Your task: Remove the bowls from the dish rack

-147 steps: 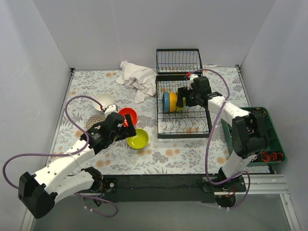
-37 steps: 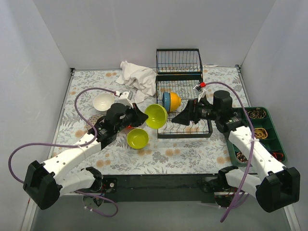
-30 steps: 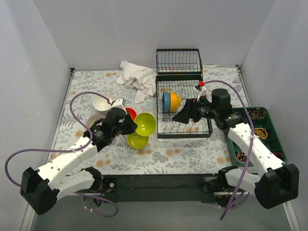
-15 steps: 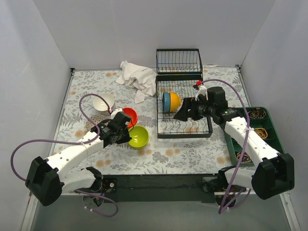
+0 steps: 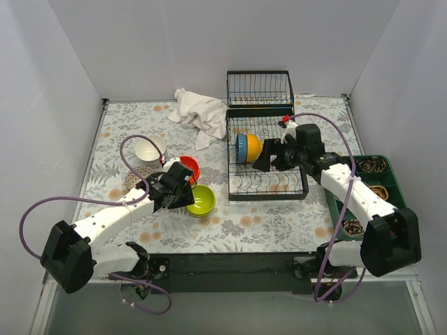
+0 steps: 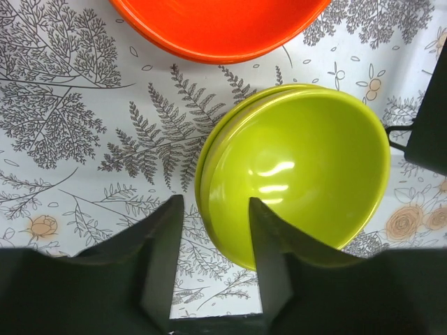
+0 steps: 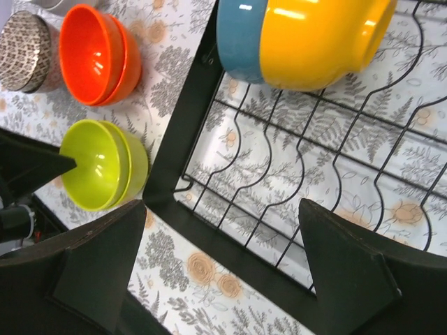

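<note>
The black dish rack (image 5: 267, 183) holds a yellow bowl (image 5: 254, 146) and a blue bowl (image 5: 241, 148) standing on edge between its prongs. My right gripper (image 5: 264, 160) hovers open just right of them, over the rack's bare wires (image 7: 279, 181); the yellow bowl (image 7: 321, 38) and blue bowl (image 7: 237, 42) lie ahead of it. Two lime green bowls (image 5: 201, 200) sit nested on the table. My left gripper (image 6: 215, 244) straddles the top green bowl's (image 6: 300, 167) near rim, jaws apart, one finger (image 6: 269, 258) inside and a gap outside.
An orange bowl (image 5: 188, 167), a white bowl (image 5: 150, 149) and a patterned bowl (image 5: 137, 174) sit left of the rack. A white cloth (image 5: 199, 112) lies at the back. The rack's raised basket (image 5: 259, 89) stands behind. A green compartment tray (image 5: 380, 188) is at the right edge.
My left arm carried a green bowl down into the other green bowl, then parted its jaws. My right gripper rose and moved slightly toward the table's front edge, opening wider.
</note>
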`<move>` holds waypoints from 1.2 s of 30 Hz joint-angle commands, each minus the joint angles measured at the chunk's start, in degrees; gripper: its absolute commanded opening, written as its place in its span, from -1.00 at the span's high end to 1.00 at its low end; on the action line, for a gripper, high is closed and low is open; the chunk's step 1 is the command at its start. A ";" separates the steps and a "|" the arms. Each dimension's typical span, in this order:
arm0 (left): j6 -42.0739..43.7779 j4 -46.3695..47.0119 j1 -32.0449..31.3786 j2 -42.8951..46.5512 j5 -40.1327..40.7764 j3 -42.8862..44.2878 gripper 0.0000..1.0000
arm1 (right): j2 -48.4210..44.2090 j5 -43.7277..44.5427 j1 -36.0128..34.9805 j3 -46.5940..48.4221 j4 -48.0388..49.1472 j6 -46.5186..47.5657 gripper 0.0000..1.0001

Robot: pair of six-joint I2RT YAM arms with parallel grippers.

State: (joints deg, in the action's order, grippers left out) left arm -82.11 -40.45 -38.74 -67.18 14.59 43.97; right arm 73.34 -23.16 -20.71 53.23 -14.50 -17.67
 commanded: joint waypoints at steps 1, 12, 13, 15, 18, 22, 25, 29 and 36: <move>-0.33 0.72 0.16 2.66 0.88 1.39 0.05 | 3.38 4.52 -0.30 4.24 7.28 -0.26 -0.97; -2.27 0.89 0.25 12.59 1.41 1.39 -0.96 | 15.86 12.26 -0.47 9.25 13.97 -1.57 -0.97; -2.36 0.90 0.25 13.64 1.41 1.30 -0.96 | 16.91 11.91 -0.47 10.74 13.89 -1.58 -0.97; -2.45 0.72 0.25 14.44 1.49 1.21 -0.96 | 19.73 11.21 -0.47 12.15 15.38 -1.58 -0.97; -2.45 0.46 0.25 15.23 1.32 1.21 -0.96 | 22.45 11.29 -0.47 14.09 15.82 -1.40 -0.97; -2.45 0.11 0.25 15.67 1.14 1.12 -0.96 | 24.92 10.42 -0.39 15.32 15.91 -1.14 -0.97; -2.27 0.10 0.25 16.02 1.14 0.95 -0.96 | 26.41 9.01 -0.38 15.41 16.17 -1.05 -0.97; -2.09 0.02 0.25 16.46 1.06 0.60 -0.96 | 28.43 7.95 -0.39 15.41 16.17 -0.61 -0.96; -1.39 -0.07 0.25 16.73 1.23 0.51 -0.96 | 29.23 7.34 -0.38 15.76 15.65 1.50 -0.68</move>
State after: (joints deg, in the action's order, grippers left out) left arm -83.99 -40.21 -38.74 -51.70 14.63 43.99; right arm 102.50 -15.46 -20.93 66.32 -0.23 -18.55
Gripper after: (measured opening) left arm 0.982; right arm 0.882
